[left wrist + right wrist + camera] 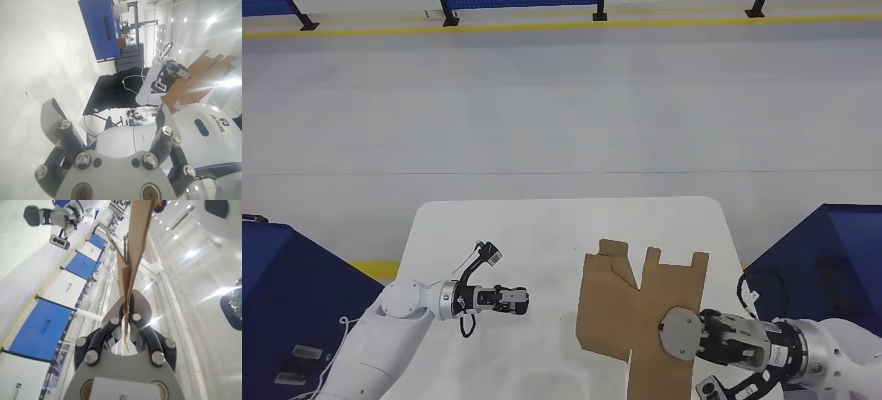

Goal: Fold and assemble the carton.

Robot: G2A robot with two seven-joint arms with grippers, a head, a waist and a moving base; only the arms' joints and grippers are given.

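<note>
On your left, the left claw [522, 299] hovers over the white table [542, 225], its fingers [53, 108] spread apart and holding nothing. To its right, well apart from it, you find the flattened brown carton [627, 305] over the table's right half, its flaps pointing away from the robot. The right claw [127, 308] is clamped on the carton's right edge.

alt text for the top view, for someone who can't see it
The right gripper is shut on a flat, unfolded brown carton over the right half of a white table. The left gripper sits empty over the table's left half, pointing toward the carton without touching it.
</note>
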